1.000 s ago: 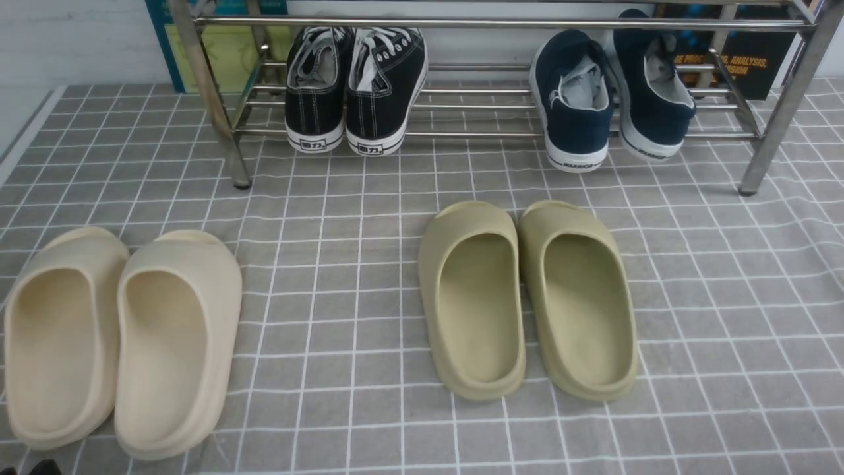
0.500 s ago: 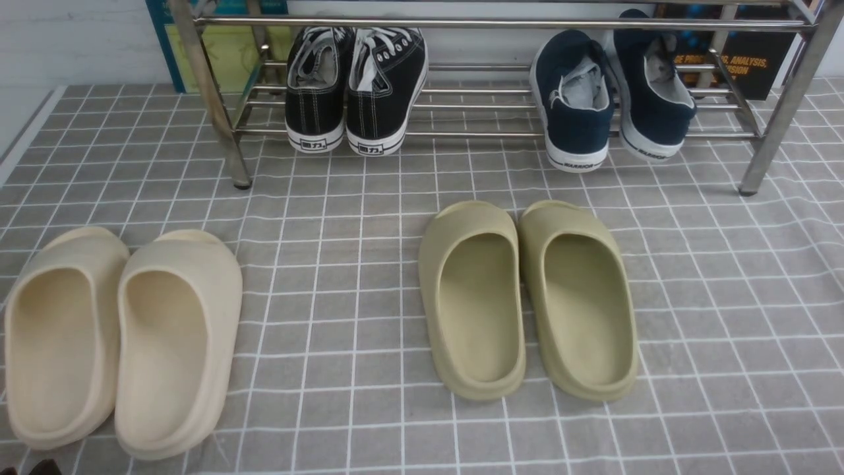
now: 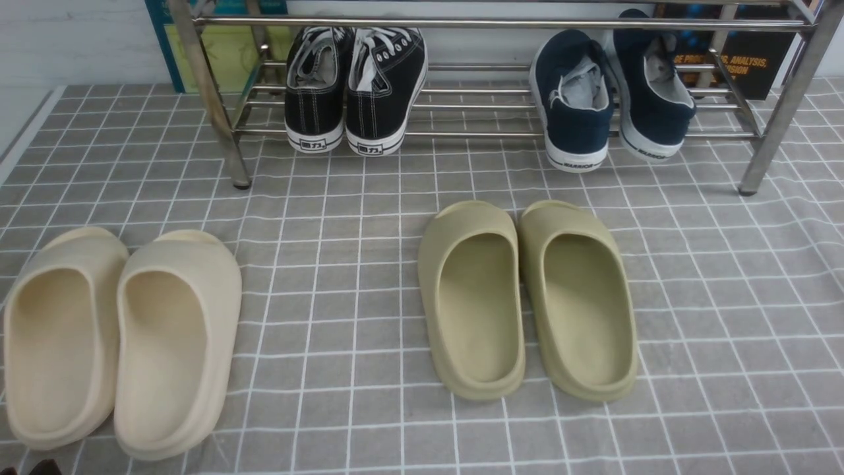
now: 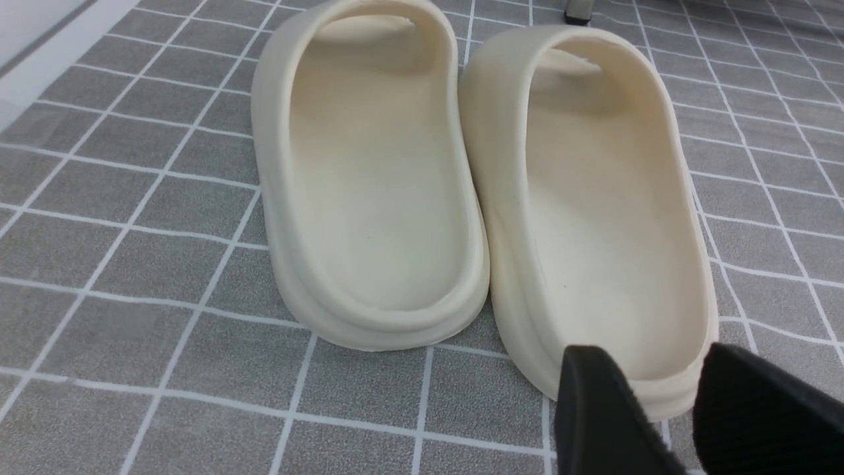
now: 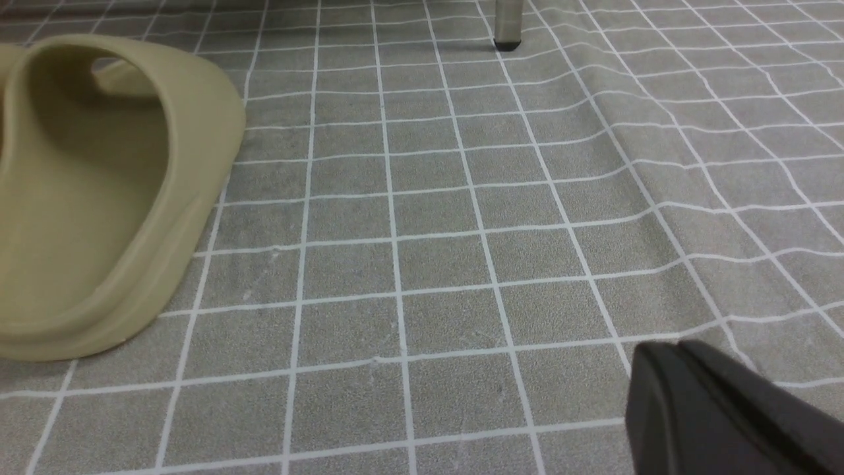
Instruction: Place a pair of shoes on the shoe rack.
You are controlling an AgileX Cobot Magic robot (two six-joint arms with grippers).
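Navy shoes (image 3: 575,119) on rack (image 3: 769,142) lower bars, heels out, prob. for easy grab; task looks done. L jaws (image 4: 666,402) apart, empty; R jaws (image 5: 659,356) closed, empty.

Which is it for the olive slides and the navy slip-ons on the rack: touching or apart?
Apart. The front view shows a strip of bare floor between the olive slides and the navy slip-ons.

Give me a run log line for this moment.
navy shoes: on rack | left gripper: open, empty | right gripper: shut | slides: on floor
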